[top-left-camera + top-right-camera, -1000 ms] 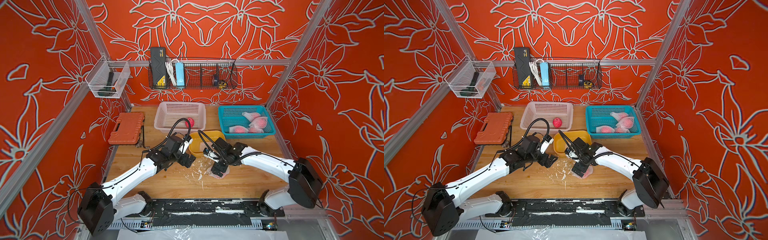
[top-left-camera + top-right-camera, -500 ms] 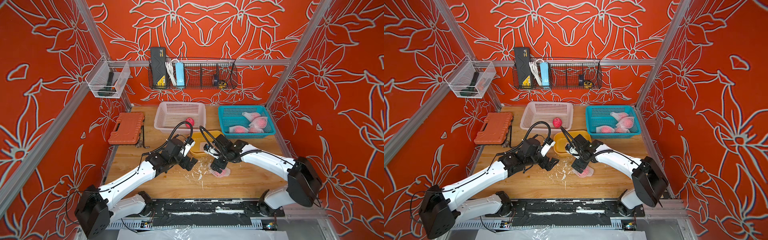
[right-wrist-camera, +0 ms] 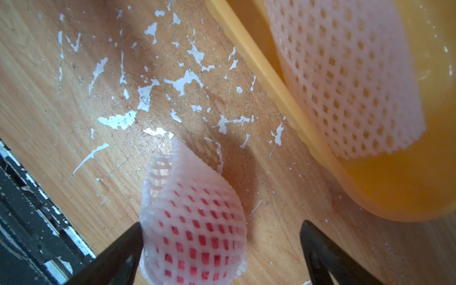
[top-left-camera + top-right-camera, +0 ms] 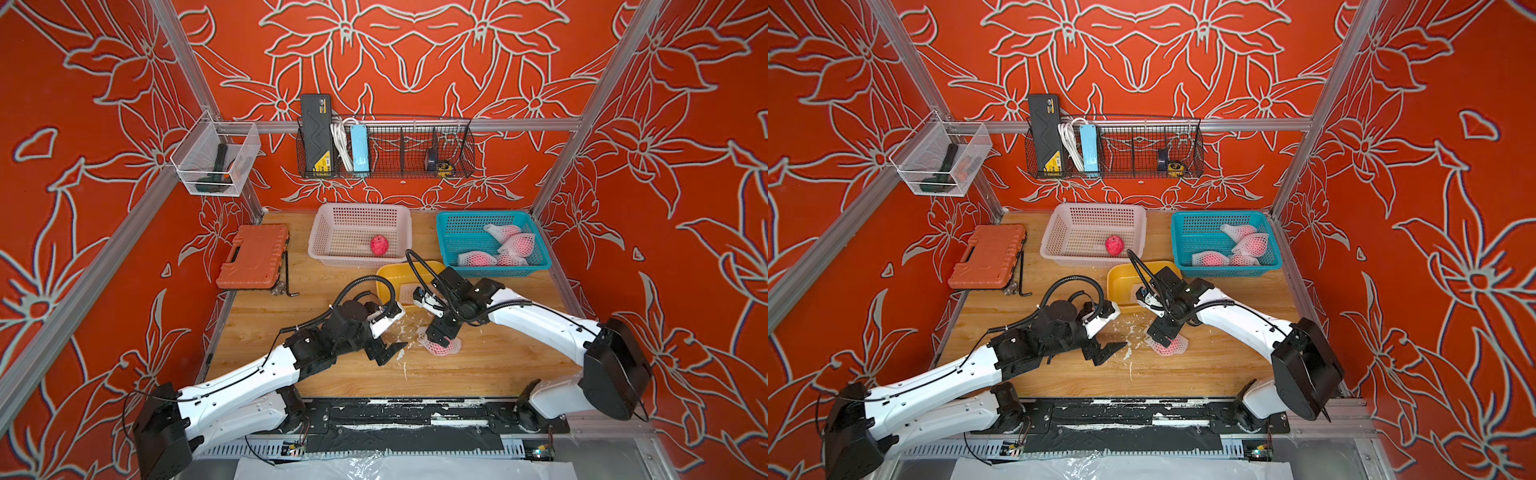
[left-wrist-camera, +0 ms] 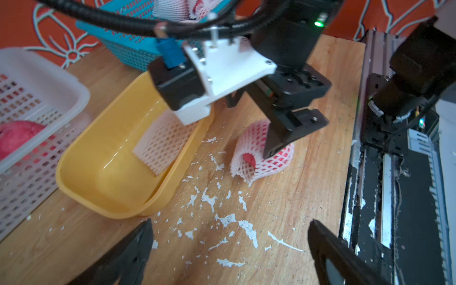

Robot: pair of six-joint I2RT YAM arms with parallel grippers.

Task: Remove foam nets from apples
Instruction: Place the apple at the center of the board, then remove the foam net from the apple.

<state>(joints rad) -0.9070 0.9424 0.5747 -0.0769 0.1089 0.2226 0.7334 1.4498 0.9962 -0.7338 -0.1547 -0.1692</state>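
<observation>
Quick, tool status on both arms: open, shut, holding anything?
Left tool: open, holding nothing.
Right tool: open, straddling the red apple in white foam net on the table, not gripping it.

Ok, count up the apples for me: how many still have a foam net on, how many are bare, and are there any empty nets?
Netted apples in the teal basket: 4
Netted apple on the table: 1
Bare apple in the white basket: 1
Empty foam net in the yellow tub: 1
Total: 6 apples, 1 empty net
</observation>
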